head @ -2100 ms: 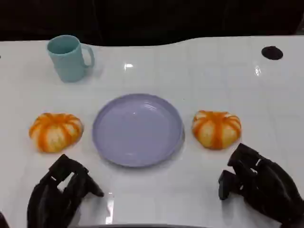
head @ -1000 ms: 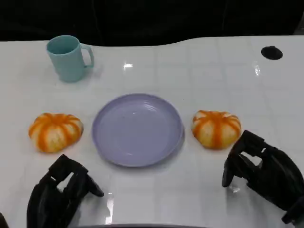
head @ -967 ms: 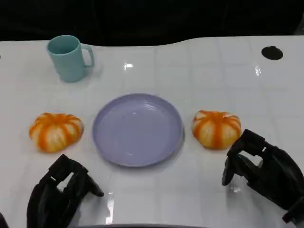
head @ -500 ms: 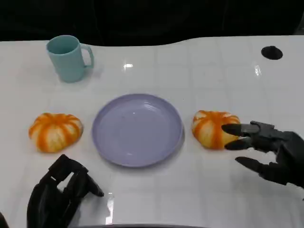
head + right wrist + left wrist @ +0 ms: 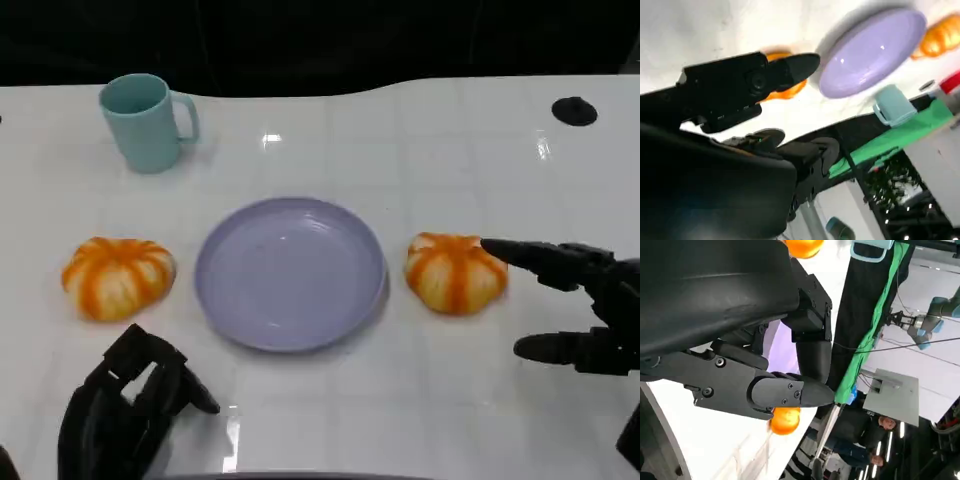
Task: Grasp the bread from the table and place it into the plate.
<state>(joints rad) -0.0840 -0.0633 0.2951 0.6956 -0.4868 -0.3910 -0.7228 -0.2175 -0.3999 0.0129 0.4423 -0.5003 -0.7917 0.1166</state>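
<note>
Two orange-and-white striped breads lie on the white table, one (image 5: 455, 272) right of the lilac plate (image 5: 290, 272) and one (image 5: 117, 277) left of it. My right hand (image 5: 585, 305) hovers just right of the right bread with fingers spread wide and nothing in them. Its upper fingertip (image 5: 492, 247) reaches the bread's right edge. The right wrist view shows that bread (image 5: 785, 91) partly behind a finger, with the plate (image 5: 872, 52) beyond. My left hand (image 5: 130, 410) hovers at the near left edge, fingers curled in, holding nothing.
A teal cup (image 5: 148, 122) stands at the back left. A black round spot (image 5: 574, 110) marks the table's far right. The table's dark far edge runs along the top. In the left wrist view, people (image 5: 880, 425) stand beyond the table.
My right hand has uncurled its fingers, spread them and turned beside the right bread, one fingertip now at its edge. The left hand, both breads and the plate have not moved.
</note>
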